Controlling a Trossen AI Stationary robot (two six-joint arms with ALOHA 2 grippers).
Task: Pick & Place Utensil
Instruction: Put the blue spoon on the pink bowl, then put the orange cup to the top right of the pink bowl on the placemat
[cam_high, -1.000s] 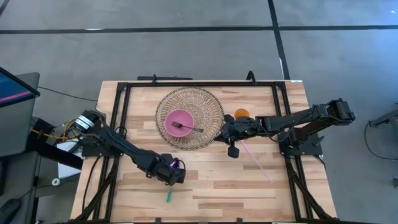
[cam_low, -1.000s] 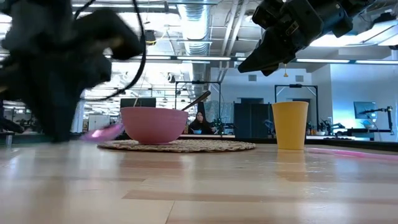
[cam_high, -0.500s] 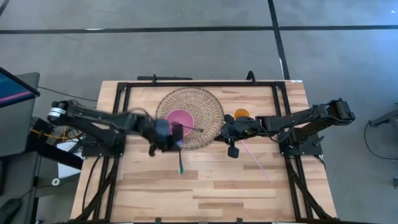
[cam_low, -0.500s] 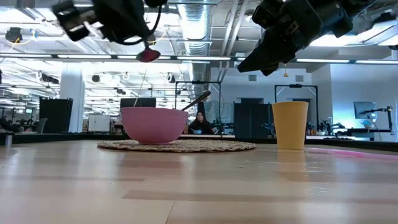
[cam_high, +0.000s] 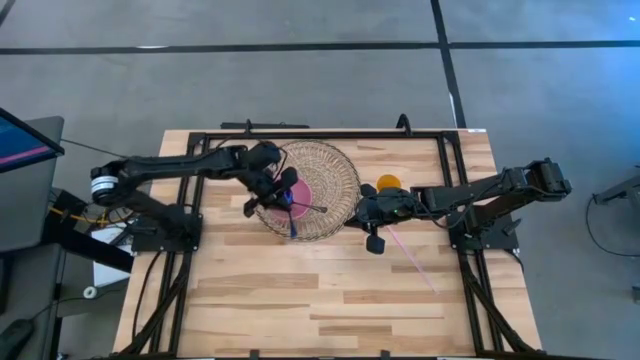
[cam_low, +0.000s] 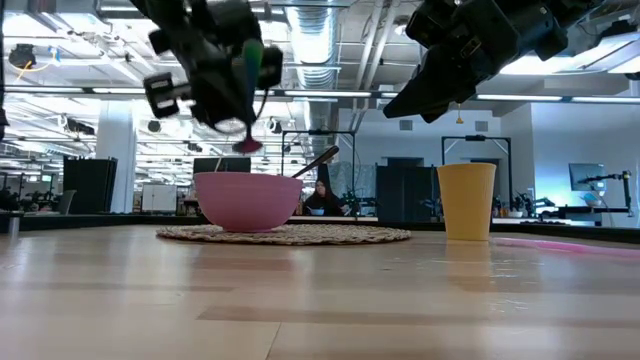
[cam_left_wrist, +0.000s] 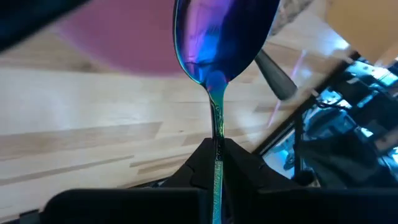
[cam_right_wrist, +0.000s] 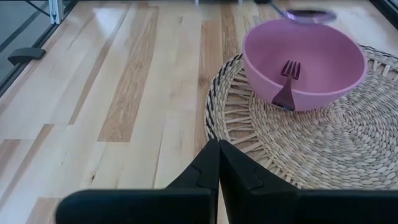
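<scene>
Fork in bowl — clearest in right wrist.

One pink bowl, one woven mat, one yellow cup, one fork, one spoon.

A robotics lab in an open industrial hall: exposed ceiling ducts, strip lights and dark equipment racks behind the wooden bench, grey concrete floor around it, monitor at nine o'clock.
</scene>
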